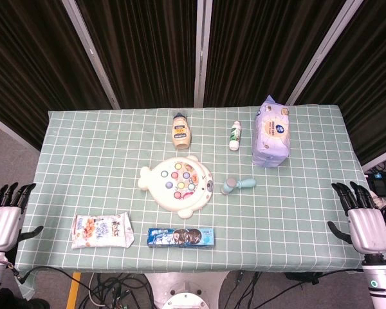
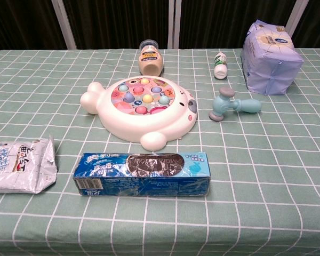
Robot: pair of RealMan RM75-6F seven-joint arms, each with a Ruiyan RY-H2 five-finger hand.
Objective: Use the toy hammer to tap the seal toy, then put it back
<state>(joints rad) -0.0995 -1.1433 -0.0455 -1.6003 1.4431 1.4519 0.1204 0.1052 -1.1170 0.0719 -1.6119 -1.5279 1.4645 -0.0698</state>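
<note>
The white seal toy (image 1: pixel 177 185) (image 2: pixel 141 109) with coloured buttons on its back lies mid-table. Just to its right lies the small blue toy hammer (image 1: pixel 237 185) (image 2: pixel 232 105), flat on the cloth, head toward the seal. My left hand (image 1: pixel 5 222) hangs off the table's left front corner, fingers straight and apart, holding nothing. My right hand (image 1: pixel 363 222) hangs off the right front corner, likewise spread and empty. Both hands are far from the hammer and out of the chest view.
On the green checked tablecloth (image 1: pixel 103 174): a sauce bottle (image 1: pixel 179 131) and a small white bottle (image 1: pixel 235 136) at the back, a blue tissue pack (image 1: pixel 273 132) back right, a snack bag (image 1: pixel 101 230) front left, a blue cookie box (image 1: pixel 181 237) (image 2: pixel 142 173) in front of the seal.
</note>
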